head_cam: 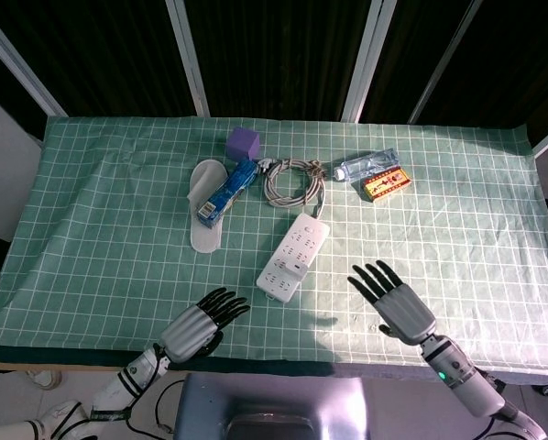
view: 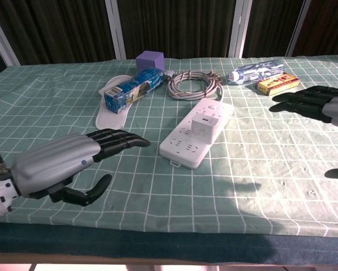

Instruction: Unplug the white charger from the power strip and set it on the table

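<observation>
The white charger (view: 206, 123) is plugged into the strip (view: 196, 133), standing up near its middle. The strip lies flat on the green cloth (head_cam: 118, 220) over the surface. No hand touches it.

The left hand (view: 73, 161) hangs over the cloth, a bit to the left of the strip and closer to the robot. Its fingers (view: 115, 138) are spread and point at the strip. It holds nothing.

The right hand (head_cam: 395, 297) is on the other side of the strip, apart from it. It is held flat with its fingers (view: 296, 101) spread wide, and it holds nothing too.

Past the strip, far from both hands, lies a coiled cord (head_cam: 292, 178). Left of the cord is a blue box (view: 133, 90) lying on a white slipper (head_cam: 204, 205), with a purple cube (head_cam: 244, 142) behind them. Right of the cord are a bottle (view: 256, 71) on its side and a small yellow and red box (view: 277, 84) just beside it.
</observation>
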`<state>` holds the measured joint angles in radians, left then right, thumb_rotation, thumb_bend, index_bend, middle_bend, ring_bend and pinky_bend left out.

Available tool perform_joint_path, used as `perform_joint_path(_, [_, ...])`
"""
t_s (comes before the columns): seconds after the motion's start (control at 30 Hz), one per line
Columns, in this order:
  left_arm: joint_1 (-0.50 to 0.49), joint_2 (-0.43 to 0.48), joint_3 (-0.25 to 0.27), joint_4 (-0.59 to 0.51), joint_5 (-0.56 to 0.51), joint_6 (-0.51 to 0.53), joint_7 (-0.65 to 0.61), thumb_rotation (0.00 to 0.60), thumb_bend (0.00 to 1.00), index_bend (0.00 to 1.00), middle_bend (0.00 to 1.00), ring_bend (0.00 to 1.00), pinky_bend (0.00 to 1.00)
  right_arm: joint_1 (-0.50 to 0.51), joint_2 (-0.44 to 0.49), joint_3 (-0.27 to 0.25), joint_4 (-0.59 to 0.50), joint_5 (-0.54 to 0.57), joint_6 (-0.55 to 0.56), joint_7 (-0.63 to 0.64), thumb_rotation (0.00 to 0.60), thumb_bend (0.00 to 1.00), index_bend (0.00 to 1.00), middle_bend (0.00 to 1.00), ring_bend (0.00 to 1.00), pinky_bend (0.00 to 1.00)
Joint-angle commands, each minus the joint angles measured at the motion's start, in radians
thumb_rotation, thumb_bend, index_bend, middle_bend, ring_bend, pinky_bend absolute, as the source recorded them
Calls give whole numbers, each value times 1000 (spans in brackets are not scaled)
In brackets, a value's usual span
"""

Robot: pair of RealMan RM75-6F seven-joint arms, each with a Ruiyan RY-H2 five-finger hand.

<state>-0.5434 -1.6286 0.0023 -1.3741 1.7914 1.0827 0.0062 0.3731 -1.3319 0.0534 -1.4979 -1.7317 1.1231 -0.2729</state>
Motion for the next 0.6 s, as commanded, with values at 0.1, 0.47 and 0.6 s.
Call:
perform_joint_path(0.1, [-69,-109,-73,55,-94,-77,41,600,712,0,59,0,82,72,-69,42,15,75,-92,-72,600,127,0,0,0,0])
perform_joint_path(0.47, [-151,-240,-123,207,-209,-167,68,600,718,0,49,0,63,152,-143,88,58,207,-177,-159,600,128,0,0,0,0])
perform_joint_path(0.6, [-168,-264,-122,242,-222,-166,63,600,717,0,48,0,63,172,-158,91,67,244,-192,-184,600,128,0,0,0,0])
